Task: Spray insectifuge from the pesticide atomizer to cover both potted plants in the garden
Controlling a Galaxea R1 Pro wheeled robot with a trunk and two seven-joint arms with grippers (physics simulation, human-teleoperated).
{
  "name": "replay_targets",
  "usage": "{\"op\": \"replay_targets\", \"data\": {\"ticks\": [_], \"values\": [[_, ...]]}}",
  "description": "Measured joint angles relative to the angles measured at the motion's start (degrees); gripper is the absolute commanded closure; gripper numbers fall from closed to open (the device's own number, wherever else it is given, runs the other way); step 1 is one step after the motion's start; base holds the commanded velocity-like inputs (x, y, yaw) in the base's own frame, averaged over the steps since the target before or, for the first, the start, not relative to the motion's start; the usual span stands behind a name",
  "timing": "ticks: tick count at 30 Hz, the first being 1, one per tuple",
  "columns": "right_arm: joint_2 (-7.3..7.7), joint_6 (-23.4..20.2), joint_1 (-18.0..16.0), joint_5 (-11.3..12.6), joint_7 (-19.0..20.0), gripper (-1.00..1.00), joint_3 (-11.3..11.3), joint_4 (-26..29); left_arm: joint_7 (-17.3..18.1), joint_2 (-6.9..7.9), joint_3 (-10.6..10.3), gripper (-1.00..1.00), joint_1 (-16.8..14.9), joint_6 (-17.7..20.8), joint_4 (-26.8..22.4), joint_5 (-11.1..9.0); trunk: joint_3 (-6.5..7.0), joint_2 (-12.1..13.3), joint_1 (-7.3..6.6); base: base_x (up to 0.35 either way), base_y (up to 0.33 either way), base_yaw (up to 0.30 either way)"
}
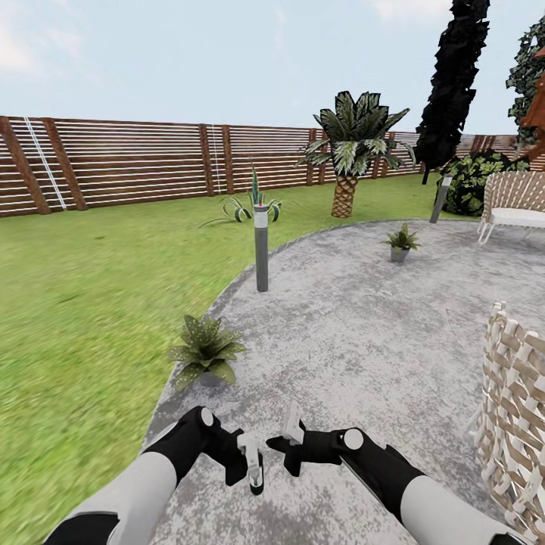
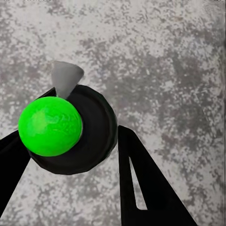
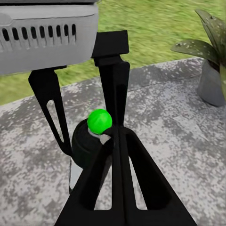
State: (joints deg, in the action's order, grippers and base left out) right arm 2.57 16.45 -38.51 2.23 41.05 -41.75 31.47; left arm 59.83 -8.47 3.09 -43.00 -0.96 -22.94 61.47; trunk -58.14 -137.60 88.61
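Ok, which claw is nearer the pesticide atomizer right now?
Left. The left claw has the pesticide atomizer between its fingers, apparently gripped. The right claw sits just beside it, closed tips pointing at the bottle; I can't tell if they touch.

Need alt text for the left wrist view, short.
Looking down on the pesticide atomizer, a dark round bottle with a bright green top and a pale grey nozzle, held between the left pincer's black fingers. Below lies the grey mottled patio.
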Motion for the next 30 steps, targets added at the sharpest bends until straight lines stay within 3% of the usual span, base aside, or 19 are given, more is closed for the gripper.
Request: {"op": "replay_targets", "data": {"ticks": [5,11,19,30], "values": [[0.00,0.00,0.00,0.00,0.00,1.00,0.00,0.00,3.24,0.07,0.06,1.00,-0.04,0.11,-0.79,-0.01,0.00,0.00,0.00,0.000,0.000,0.000],[0.00,0.00,0.00,0.00,0.00,1.00,0.00,-0.02,3.37,0.09,0.07,1.00,-0.05,0.10,-0.82,-2.10,0.00,0.00,0.00,0.000,0.000,0.000],[0.00,0.00,0.00,0.00,0.00,1.00,0.00,-0.01,3.07,0.09,0.08,1.00,-0.05,0.09,-0.87,-3.45,0.00,0.00,0.00,0.000,0.000,0.000],[0.00,0.05,0.00,0.00,-0.03,1.00,-0.05,-0.05,2.94,0.04,0.08,1.00,-0.05,0.03,-0.97,-3.80,0.00,0.00,0.00,0.000,0.000,0.000]]}}
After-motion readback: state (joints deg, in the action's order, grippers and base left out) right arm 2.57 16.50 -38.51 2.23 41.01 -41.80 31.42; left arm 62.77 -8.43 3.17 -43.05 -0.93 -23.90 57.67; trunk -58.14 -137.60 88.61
